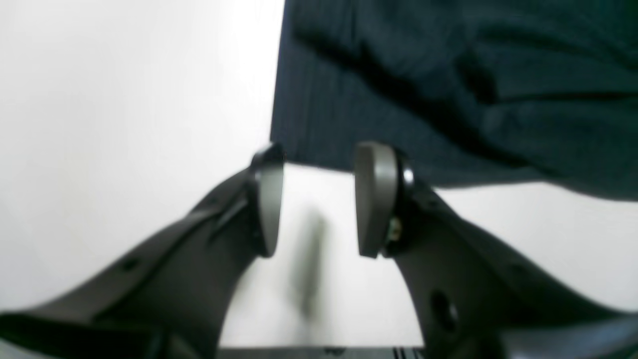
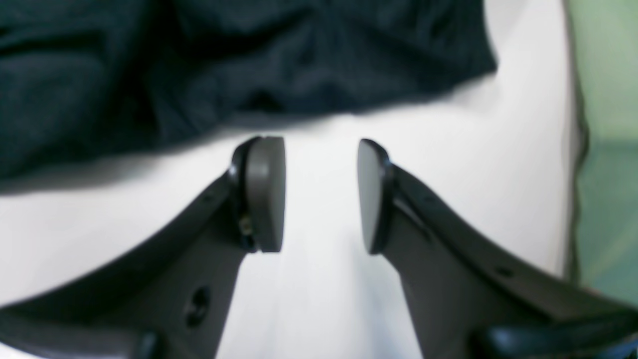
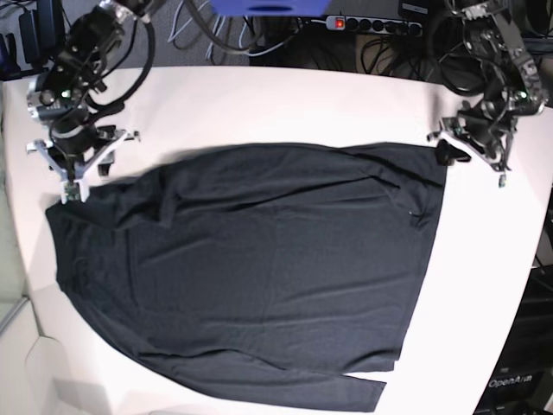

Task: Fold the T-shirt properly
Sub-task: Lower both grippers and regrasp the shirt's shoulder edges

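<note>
The black T-shirt (image 3: 259, 268) lies spread flat with some wrinkles on the white table (image 3: 285, 104). My left gripper (image 1: 319, 199) is open and empty, well above the table, its fingertips at the edge of a corner of the shirt (image 1: 448, 89). In the base view the left gripper (image 3: 449, 149) is at the shirt's far right corner. My right gripper (image 2: 321, 194) is open and empty, just short of the shirt's rumpled edge (image 2: 224, 60). In the base view the right gripper (image 3: 73, 188) is at the shirt's far left corner.
A power strip (image 3: 371, 24), cables and a blue object (image 3: 268, 4) lie behind the table's far edge. The table's edge and green floor (image 2: 605, 149) show at the right of the right wrist view. Bare white table surrounds the shirt.
</note>
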`<state>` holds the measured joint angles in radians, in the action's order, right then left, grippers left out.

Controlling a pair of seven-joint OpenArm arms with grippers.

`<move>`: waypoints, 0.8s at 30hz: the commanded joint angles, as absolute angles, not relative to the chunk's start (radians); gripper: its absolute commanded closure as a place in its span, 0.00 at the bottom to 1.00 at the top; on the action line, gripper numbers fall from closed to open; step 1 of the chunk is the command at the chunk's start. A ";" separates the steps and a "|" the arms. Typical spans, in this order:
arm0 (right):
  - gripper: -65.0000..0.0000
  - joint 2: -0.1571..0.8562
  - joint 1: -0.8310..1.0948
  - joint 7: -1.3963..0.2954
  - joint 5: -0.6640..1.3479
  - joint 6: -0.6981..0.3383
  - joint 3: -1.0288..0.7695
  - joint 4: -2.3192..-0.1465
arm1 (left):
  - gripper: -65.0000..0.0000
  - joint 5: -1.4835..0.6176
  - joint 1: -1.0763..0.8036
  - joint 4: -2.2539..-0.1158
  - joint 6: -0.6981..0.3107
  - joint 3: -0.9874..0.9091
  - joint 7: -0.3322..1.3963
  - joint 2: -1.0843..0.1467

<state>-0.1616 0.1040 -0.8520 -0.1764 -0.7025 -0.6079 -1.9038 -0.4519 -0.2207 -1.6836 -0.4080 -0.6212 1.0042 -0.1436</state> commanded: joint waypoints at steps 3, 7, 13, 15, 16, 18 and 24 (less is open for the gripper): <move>0.57 -0.157 0.065 -0.940 -0.150 -0.698 -0.608 -1.922 | 0.64 -0.463 -0.217 -1.701 -0.410 -0.627 0.989 -0.156; 0.55 -0.157 0.024 -1.073 -0.150 -0.698 -0.613 -1.920 | 0.64 -0.463 -0.202 -1.699 -0.410 -0.624 0.989 -0.156; 0.55 -0.157 -0.044 -1.227 -0.079 -0.698 -0.615 -1.919 | 0.64 -0.463 -0.199 -1.701 -0.410 -0.624 0.990 -0.156; 0.55 -0.157 -0.051 -1.257 -0.033 -0.698 -0.615 -1.919 | 0.64 -0.463 -0.199 -1.701 -0.410 -0.624 0.990 -0.156; 0.55 -0.157 -0.058 -1.268 -0.019 -0.698 -0.615 -1.919 | 0.64 -0.463 -0.199 -1.701 -0.410 -0.624 0.990 -0.156; 0.55 -0.157 -0.059 -1.277 -0.015 -0.698 -0.610 -1.917 | 0.64 -0.463 -0.199 -1.701 -0.410 -0.624 0.990 -0.156; 0.51 -0.157 -0.074 -1.279 0.027 -0.698 -0.613 -1.888 | 0.64 -0.463 -0.199 -1.698 -0.410 -0.624 0.990 -0.168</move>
